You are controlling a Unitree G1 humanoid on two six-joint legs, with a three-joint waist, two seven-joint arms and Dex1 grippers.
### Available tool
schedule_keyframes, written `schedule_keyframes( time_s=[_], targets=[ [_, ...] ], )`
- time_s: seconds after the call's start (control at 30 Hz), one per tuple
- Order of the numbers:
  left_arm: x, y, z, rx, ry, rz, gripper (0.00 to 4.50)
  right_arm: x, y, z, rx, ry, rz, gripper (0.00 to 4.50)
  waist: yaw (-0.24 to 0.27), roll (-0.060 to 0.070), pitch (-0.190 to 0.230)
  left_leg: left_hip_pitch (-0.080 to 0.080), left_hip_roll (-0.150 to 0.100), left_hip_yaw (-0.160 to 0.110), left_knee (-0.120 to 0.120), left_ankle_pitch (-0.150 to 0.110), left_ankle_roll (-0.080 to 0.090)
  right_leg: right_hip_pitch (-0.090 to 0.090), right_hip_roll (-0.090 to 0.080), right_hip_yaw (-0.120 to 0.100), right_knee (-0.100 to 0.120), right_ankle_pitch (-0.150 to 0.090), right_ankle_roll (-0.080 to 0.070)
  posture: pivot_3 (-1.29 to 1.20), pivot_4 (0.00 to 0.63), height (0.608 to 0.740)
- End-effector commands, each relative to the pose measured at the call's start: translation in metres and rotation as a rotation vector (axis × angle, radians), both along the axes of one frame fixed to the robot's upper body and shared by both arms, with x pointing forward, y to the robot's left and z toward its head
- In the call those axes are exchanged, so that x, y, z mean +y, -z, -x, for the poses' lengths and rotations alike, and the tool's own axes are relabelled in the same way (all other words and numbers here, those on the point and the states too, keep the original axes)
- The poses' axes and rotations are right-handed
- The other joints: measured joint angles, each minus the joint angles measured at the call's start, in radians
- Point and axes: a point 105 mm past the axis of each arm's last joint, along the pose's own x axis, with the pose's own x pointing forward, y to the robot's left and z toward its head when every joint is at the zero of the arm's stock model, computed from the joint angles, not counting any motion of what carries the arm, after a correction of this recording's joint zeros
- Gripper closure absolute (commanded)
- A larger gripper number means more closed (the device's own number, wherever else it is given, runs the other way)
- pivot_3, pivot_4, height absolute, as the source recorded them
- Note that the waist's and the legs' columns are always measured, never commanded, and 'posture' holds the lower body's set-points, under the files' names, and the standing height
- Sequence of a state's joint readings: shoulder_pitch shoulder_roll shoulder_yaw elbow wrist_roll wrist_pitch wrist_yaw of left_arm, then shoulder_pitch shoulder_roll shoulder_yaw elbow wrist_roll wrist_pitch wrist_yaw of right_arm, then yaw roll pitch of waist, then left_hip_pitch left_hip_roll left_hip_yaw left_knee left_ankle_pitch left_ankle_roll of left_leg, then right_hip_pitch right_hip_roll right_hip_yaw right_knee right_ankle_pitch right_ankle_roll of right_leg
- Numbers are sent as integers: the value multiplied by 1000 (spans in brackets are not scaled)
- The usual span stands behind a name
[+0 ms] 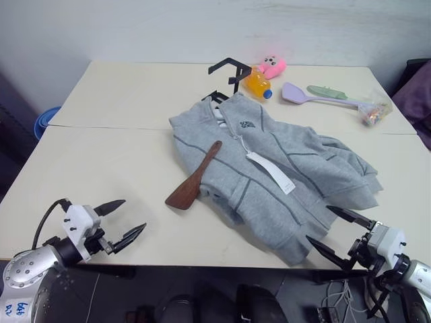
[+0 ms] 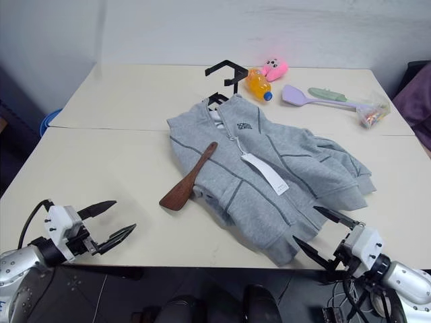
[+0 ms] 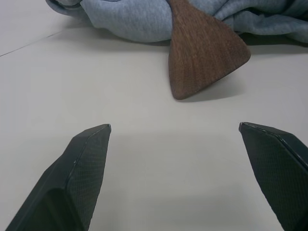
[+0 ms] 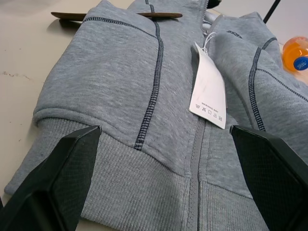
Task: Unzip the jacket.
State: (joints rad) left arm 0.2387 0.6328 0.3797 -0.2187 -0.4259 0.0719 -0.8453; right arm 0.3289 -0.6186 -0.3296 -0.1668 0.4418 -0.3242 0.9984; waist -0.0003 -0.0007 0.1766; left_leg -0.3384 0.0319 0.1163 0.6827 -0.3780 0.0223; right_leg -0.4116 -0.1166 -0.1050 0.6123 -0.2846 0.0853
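While zipped, jacket (image 1: pixel 269 168) flat on table (image 1: pixel 101 168) (spatula (image 1: pixel 194 178) atop), grippers apart.

Soft matt fleece jacket (image 1: pixel 269 171) (ribbed hem), paper tag (image 1: pixel 271 172), smooth wooden spatula (image 1: pixel 194 180).

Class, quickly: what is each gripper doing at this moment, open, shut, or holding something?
Left gripper: open, holding nothing, over the table short of the wooden spatula.
Right gripper: open, holding nothing, at the hem of the jacket.
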Motion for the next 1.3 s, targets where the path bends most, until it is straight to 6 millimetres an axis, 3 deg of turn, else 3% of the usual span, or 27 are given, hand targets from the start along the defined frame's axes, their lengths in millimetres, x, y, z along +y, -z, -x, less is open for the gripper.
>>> schedule_keyframes(
  time_s=[0.03,0.23,0.57,0.8,0.93,1.07,1.3],
  targets=[
    [-1,-7,-2,-31,26,-18,0,0,-13,4,-41,-4,0,33,0,0,0,0,0,0,0,0,0,0,0,0,0,0,0,0,150,740],
    [-3,0,2,146,93,54,0,10,-13,2,-23,-29,-17,33,-4,0,0,0,0,0,0,0,0,0,0,0,0,0,0,0,150,740],
    [-4,-16,-5,22,129,28,0,24,-13,-5,-67,-36,-38,33,-2,0,0,0,0,0,0,0,0,0,0,0,0,0,0,0,150,740],
    [-20,-15,-8,-1,198,-10,0,41,-33,-7,-88,-114,-125,33,-2,0,0,0,0,0,0,0,0,0,0,0,0,0,0,0,150,740],
    [-35,-7,-11,-6,255,-66,0,56,-49,-12,-163,-118,-181,33,-3,0,0,0,0,0,0,0,-1,0,0,0,1,0,0,0,150,740],
    [-61,5,-27,-58,268,-108,0,71,-65,-12,-238,-160,-204,33,1,0,0,0,-1,1,0,0,0,0,0,0,1,0,0,0,150,740],
    [-95,25,-53,-153,225,-203,0,74,-62,-11,-232,-158,-184,33,4,0,0,-1,-1,1,0,1,1,0,2,-2,1,1,1,0,150,740]
  ],
)
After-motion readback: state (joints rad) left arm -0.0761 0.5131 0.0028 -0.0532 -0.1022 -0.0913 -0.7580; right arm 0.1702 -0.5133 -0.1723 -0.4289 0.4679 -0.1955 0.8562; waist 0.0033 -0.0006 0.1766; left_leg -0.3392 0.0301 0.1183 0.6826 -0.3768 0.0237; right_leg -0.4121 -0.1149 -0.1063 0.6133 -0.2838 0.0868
